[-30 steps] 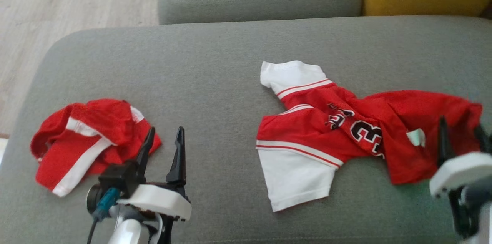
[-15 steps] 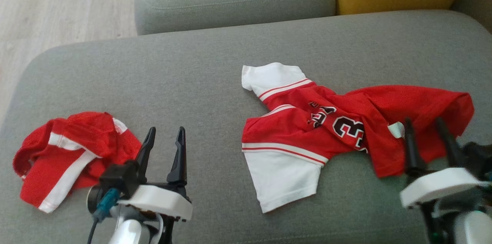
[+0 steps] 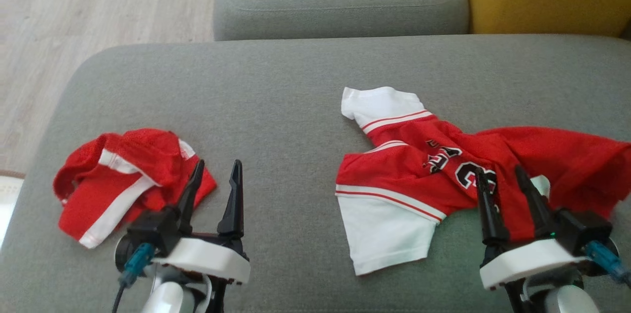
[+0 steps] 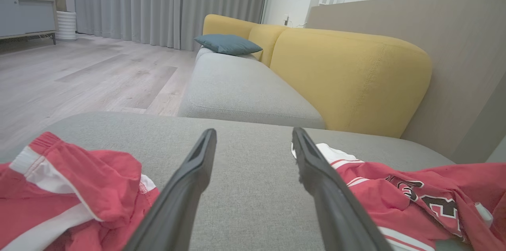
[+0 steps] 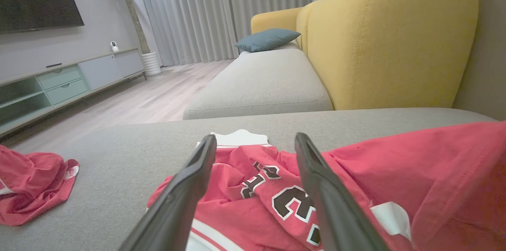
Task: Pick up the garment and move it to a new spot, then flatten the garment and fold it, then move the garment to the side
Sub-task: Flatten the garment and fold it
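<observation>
Head view shows the red jersey (image 3: 409, 175) lying crumpled on the grey sofa seat (image 3: 276, 106), the right gripper (image 3: 498, 170) over it and the left gripper (image 3: 218, 164) near the red shorts (image 3: 123, 175), both spread wide and empty, so pickup, flattening and folding all look undone.

Left gripper (image 3: 218, 162) at lower left of the head view, its two long dark fingers (image 3: 230, 199) spread apart and pointing up the frame; behind them a white wrist housing (image 3: 202, 259), a teal connector (image 3: 135, 260) on its outer side, and a pale forearm (image 3: 165, 298) running off the bottom edge; right gripper (image 3: 497, 169) at lower right, jaws likewise parted, fingers leaning slightly inward above its own white housing (image 3: 530, 261); each wrist view shows its pair of fingers rising in a wide V.
</observation>
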You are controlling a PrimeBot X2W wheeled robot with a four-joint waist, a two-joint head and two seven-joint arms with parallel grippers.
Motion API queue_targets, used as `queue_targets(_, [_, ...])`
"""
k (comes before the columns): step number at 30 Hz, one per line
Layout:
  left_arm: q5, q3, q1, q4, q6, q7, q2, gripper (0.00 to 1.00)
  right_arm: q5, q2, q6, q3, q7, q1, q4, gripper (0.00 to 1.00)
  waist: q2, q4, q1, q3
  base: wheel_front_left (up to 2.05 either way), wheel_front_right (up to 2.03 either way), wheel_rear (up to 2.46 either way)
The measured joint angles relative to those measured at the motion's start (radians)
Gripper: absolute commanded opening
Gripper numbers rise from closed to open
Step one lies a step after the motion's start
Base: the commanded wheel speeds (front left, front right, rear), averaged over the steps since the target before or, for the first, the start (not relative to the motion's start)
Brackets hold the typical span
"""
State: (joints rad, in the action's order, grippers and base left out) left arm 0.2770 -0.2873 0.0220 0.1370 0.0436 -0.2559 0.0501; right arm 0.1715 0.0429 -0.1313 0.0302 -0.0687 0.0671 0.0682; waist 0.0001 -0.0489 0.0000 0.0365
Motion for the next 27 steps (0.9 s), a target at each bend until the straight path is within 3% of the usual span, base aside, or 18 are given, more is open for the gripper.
queue_targets(6, [0.000,-0.007,0.000,0.000,0.000,0.000,0.000,1.00,-0.078,0.001,0.000,0.027,0.000,-0.024,0.031,1.00,0.0000,-0.025,0.0000,-0.020,0.00,0.00,0.00])
queue_targets(11, [-0.001,-0.033,0.010,0.003,-0.001,0.000,0.000,1.00,-0.109,0.008,0.000,0.019,0.076,-0.208,0.113,1.00,0.0000,-0.046,0.0000,-0.067,0.00,0.00,0.00])
queue_targets(19, [0.022,-0.091,0.096,0.006,0.001,0.000,-0.001,1.00,-0.122,0.070,0.000,-0.020,0.293,-0.524,0.375,1.00,0.0000,-0.124,0.0000,-0.166,0.00,0.00,0.00])
queue_targets(27, [0.048,-0.133,0.149,0.011,0.011,0.000,-0.002,1.00,-0.086,0.166,0.000,0.020,0.470,-0.731,0.630,1.00,0.0000,-0.222,0.0001,-0.255,0.00,0.00,0.00])
